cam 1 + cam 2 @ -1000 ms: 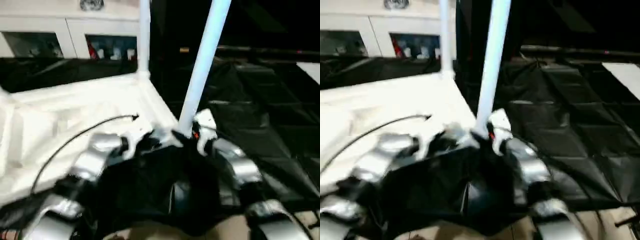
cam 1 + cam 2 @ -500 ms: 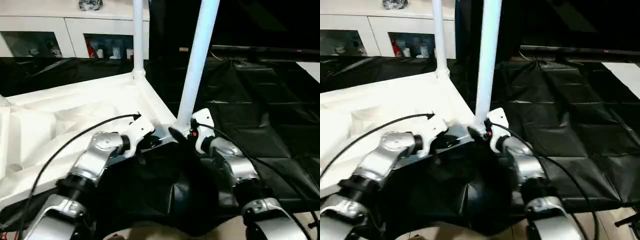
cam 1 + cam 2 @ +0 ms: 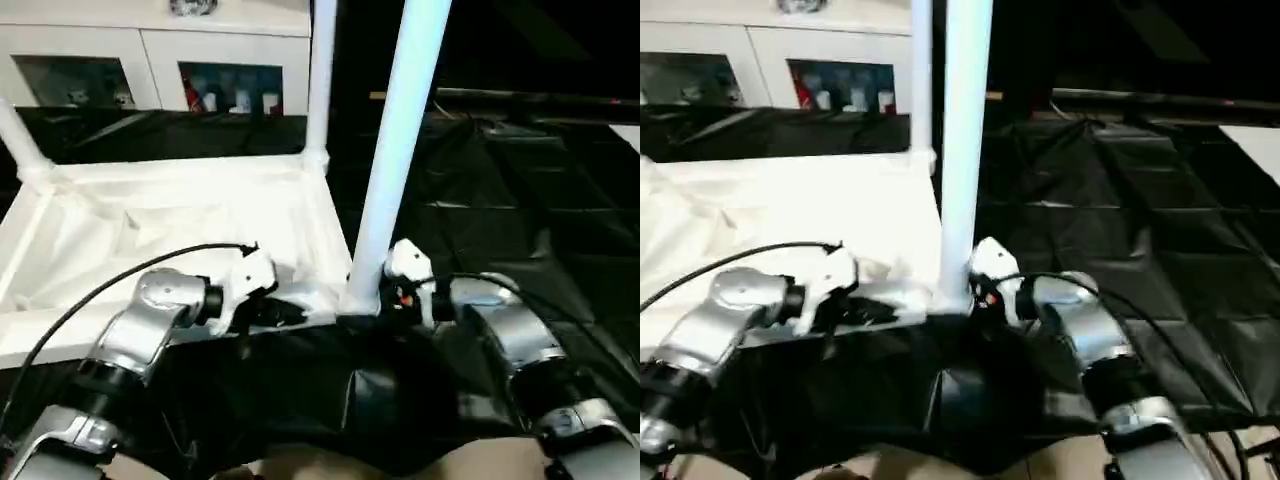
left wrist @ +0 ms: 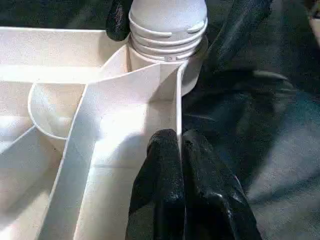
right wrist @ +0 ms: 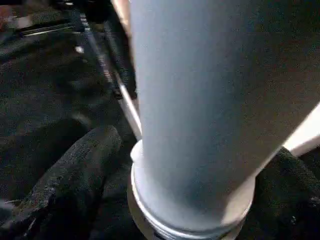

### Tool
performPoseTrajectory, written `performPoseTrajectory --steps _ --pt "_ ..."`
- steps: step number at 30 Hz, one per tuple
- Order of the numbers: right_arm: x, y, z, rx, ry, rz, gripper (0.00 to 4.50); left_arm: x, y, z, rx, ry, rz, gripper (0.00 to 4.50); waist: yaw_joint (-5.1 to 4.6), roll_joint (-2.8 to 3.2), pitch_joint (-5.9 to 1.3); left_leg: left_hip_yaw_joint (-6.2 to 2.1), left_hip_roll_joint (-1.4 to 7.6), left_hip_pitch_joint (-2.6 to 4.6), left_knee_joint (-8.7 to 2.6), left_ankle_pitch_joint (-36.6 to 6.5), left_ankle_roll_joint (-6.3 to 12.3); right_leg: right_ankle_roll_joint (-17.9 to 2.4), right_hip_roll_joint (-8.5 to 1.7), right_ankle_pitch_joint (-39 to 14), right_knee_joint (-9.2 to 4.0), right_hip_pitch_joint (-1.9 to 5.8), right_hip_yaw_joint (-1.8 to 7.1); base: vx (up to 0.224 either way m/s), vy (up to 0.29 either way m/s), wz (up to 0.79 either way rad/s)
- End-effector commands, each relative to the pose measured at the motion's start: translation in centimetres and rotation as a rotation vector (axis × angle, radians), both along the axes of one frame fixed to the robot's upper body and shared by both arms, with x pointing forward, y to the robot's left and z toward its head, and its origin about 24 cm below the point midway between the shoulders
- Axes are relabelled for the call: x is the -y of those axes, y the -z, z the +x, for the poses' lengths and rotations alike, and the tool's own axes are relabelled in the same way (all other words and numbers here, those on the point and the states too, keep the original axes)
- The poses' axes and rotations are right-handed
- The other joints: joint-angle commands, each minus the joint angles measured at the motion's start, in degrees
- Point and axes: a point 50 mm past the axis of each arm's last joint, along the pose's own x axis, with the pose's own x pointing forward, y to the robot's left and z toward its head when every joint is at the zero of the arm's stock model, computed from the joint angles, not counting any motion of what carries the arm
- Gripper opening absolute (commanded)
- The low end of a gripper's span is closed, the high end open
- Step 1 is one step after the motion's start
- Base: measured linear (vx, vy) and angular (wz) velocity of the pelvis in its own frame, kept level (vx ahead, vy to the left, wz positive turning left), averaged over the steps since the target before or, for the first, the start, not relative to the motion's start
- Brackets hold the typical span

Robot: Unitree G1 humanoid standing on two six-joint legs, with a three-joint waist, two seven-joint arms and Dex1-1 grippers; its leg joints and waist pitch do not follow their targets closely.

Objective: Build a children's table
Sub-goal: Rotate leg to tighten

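The left tool [image 4: 181,145] is pressed together on the tabletop's [image 3: 170,220] thin rim wall. The right tool [image 5: 190,165] stands spread around the near leg [image 3: 400,150], upright in its corner socket [image 4: 170,55]. The upturned tabletop lies on black sheeting [image 3: 520,210]; a glass-door cabinet [image 3: 150,70] stands behind.

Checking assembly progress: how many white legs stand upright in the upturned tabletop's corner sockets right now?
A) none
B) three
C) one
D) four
B: the near leg by the right gripper, a far leg at the back corner, and a third leg at the far left corner all stand in the tabletop.
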Motion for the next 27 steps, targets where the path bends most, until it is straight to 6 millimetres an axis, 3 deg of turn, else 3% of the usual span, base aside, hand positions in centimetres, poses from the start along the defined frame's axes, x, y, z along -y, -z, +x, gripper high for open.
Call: performPoseTrajectory --steps 1,14,19,22,23,25,27 --pt "-0.9 -0.5 -0.5 -0.013 -0.079 0.023 3.85 1.3 -0.4 -0.5 -0.020 0.084 -0.064 0.00 0.16 0.17 -3.30 -1.61 3.52 0.61 -3.92 -11.93 1.91 -11.15 -5.32 -14.27 -4.77 2.55 3.41 0.000 0.000 0.00" --pt "-1.7 0.3 -1.4 -0.111 -0.083 0.091 2.90 1.0 -0.3 -0.7 -0.033 0.070 -0.082 0.00 0.44 0.33 -3.39 -1.66 3.56 0.54 -3.97 -11.25 1.47 -10.91 -5.41 -13.80 -4.74 2.46 3.45 0.000 0.000 0.00" --pt "-2.2 0.9 -1.3 -0.117 -0.001 0.114 2.72 1.5 -0.5 -0.2 0.002 0.026 -0.113 0.00 0.31 0.21 -3.09 -1.84 3.49 0.75 -4.20 -13.06 0.55 -9.60 -5.57 -18.64 -5.31 2.19 3.49 0.000 0.000 0.00" --pt "-3.0 1.5 -0.6 -0.111 0.133 0.126 2.71 2.2 -0.6 0.6 0.054 -0.032 -0.122 0.00 -0.07 0.05 -3.00 -1.96 3.29 0.70 -4.25 -13.92 -0.08 -8.87 -5.71 -21.37 -5.63 2.12 3.54 0.000 0.000 0.00" --pt "-3.8 2.0 0.1 -0.114 0.250 0.125 2.71 2.9 -0.5 1.3 0.077 -0.086 -0.109 0.00 -0.15 0.07 -3.03 -2.02 3.25 0.69 -4.25 -14.13 -0.19 -8.66 -5.78 -22.11 -5.66 2.23 3.50 0.000 0.000 0.00" --pt "-5.3 2.7 0.9 -0.122 0.413 0.110 2.70 4.2 -0.5 2.4 0.107 -0.168 -0.096 0.00 -0.60 0.20 -2.78 -2.21 3.06 1.22 -4.29 -15.95 -1.43 -7.41 -5.88 -27.18 -6.23 1.73 3.39 0.000 0.000 0.00" --pt "-6.2 2.9 1.3 -0.123 0.478 0.104 2.70 5.0 -0.6 2.9 0.122 -0.198 -0.095 0.00 -0.78 0.51 -2.91 -2.37 3.18 1.28 -4.41 -16.50 -1.93 -6.51 -5.97 -28.65 -6.46 1.77 3.36 0.000 0.000 0.00"
